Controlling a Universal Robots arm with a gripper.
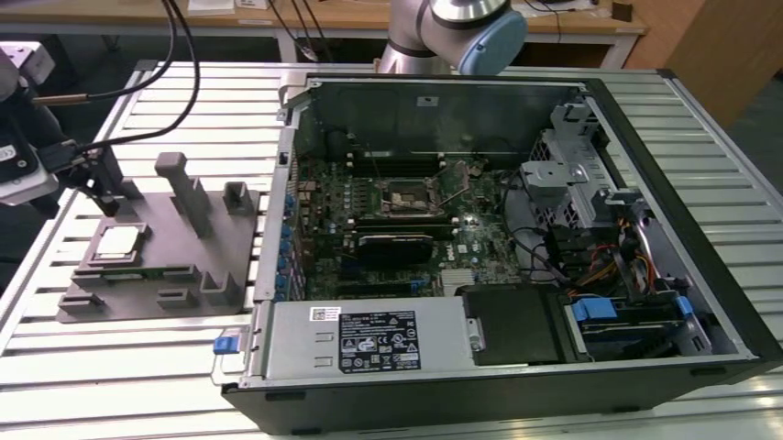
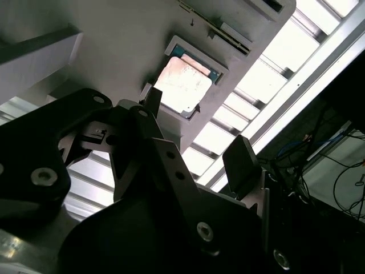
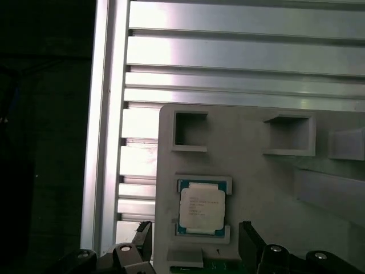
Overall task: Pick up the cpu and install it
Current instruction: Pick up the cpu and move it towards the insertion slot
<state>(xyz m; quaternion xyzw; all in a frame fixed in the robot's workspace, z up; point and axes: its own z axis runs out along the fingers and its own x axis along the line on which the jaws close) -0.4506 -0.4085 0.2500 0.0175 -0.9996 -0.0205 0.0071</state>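
Item: cpu (image 3: 201,209), flat in its recess on the grey tray (image 3: 262,182). Your gripper (image 3: 194,228) hovers above that tray, fingers (image 3: 247,237) spread wide and empty. The cpu lies just beyond the tips, centred between them.

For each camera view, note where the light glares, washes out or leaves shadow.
In the second wrist view the table slats burn out white and the gripper is a dark silhouette against the pale cpu; in the first wrist view glare streaks the slats; the exterior view is evenly lit, the computer case shaded inside.
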